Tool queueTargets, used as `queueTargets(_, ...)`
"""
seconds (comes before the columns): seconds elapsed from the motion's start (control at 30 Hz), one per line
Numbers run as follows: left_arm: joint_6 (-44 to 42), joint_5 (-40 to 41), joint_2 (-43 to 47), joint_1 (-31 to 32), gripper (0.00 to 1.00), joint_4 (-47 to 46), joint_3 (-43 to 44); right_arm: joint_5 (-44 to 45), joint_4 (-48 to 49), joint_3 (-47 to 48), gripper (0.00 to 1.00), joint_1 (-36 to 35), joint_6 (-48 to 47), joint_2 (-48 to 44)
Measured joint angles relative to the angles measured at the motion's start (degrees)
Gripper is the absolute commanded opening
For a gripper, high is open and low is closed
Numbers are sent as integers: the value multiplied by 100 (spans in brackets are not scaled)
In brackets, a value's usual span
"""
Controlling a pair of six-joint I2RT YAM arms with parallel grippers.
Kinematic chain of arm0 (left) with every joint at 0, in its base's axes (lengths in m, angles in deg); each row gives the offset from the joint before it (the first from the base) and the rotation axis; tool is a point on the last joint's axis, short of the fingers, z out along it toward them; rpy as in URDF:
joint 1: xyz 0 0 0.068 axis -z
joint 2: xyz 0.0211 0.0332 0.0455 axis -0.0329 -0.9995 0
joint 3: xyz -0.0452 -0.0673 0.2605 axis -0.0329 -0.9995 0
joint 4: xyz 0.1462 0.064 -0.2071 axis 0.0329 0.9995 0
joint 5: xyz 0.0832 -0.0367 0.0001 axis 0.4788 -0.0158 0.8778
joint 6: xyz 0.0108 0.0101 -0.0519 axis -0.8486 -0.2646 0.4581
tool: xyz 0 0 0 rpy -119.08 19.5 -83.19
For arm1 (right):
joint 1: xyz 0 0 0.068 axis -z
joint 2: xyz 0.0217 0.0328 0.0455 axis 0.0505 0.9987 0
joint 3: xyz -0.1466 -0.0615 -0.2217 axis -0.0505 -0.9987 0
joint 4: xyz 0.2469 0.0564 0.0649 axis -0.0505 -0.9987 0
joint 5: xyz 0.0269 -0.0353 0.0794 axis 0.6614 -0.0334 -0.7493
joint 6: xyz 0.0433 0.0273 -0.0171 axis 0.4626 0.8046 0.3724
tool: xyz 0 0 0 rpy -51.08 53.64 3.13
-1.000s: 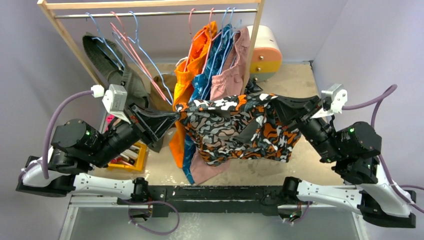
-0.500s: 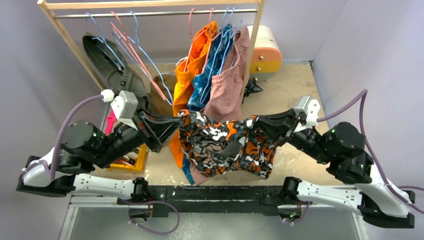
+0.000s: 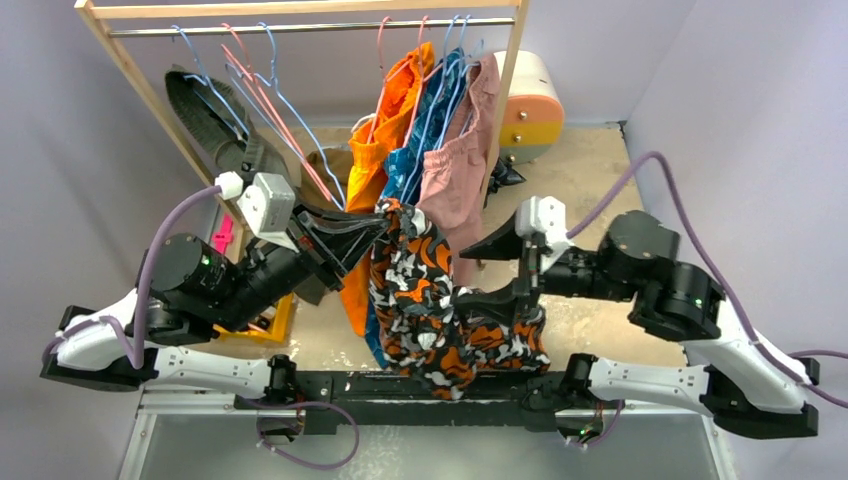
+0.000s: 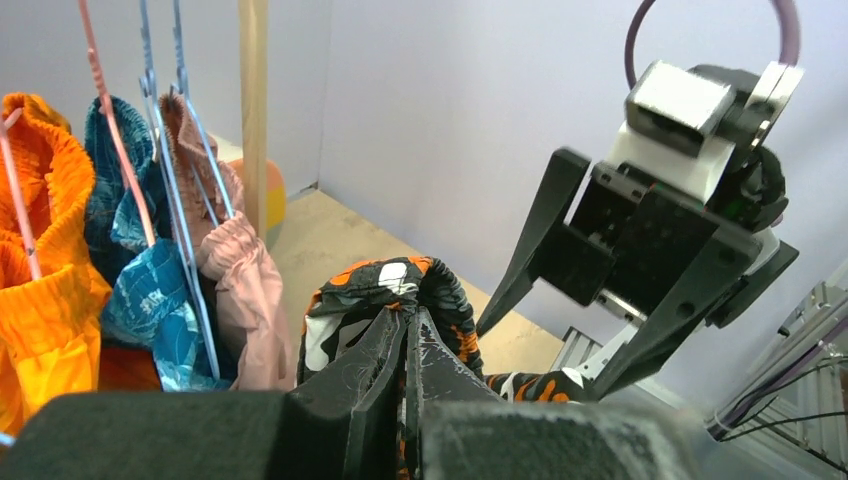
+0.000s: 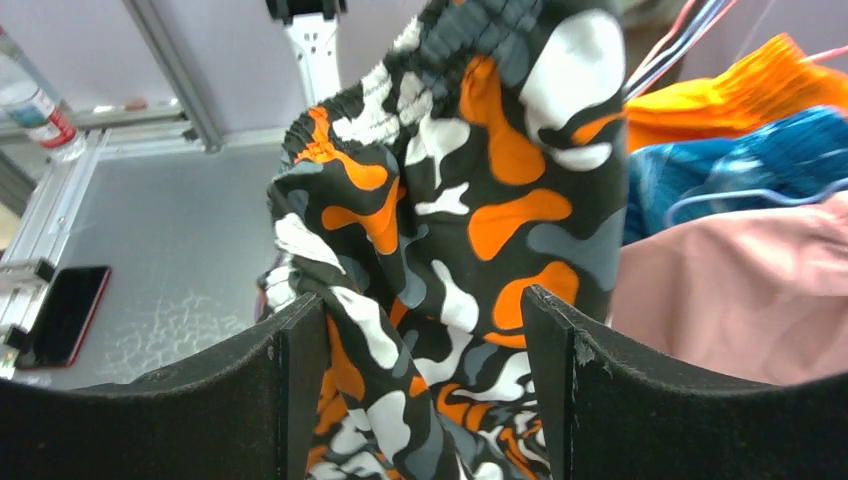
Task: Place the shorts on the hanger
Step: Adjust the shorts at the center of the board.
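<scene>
The camouflage shorts (image 3: 430, 300) hang in a long bunch from my left gripper (image 3: 385, 215), which is shut on their waistband (image 4: 400, 285) just in front of the clothes on the rail. My right gripper (image 3: 482, 272) stands open beside the hanging fabric. In the right wrist view the shorts (image 5: 470, 200) drape loosely between its spread fingers (image 5: 295, 335), lying against the left one. Empty light-blue hangers (image 3: 300, 125) hang on the left part of the rail, apart from both grippers. The left wrist view shows the right gripper (image 4: 535, 360) facing mine, jaws spread.
A wooden rack (image 3: 130, 75) carries pink-red hangers (image 3: 262, 100), orange shorts (image 3: 385, 125), a blue garment (image 3: 410, 165) and pink shorts (image 3: 460, 165). A dark green garment (image 3: 215, 125) lies left, a yellow bin (image 3: 265, 320) below it, a small drawer unit (image 3: 530, 100) behind.
My right gripper has opened and let go of the shorts. Both arms moved inward, and the once-stretched shorts now dangle from the left gripper alone.
</scene>
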Motion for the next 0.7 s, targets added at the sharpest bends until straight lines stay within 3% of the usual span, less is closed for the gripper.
queueTargets(0.07,-39,-72,-44,0,0,-35,0,175,26,79,73,0,-11,-122)
queueTargets(0.17,-61,-232,-129,0,0,-26,0,535,326,219,88,0,-20,-420)
queueTargets(0.27,-59,-433,-205,0,0,24,0,643,538,468,95,2,-48,-555)
queueTargets(0.43,-48,-715,-356,0,0,157,-9,625,817,894,92,2,-103,-291)
queueTargets(0.7,-39,-920,-560,0,0,304,-11,664,643,931,76,2,-79,645)
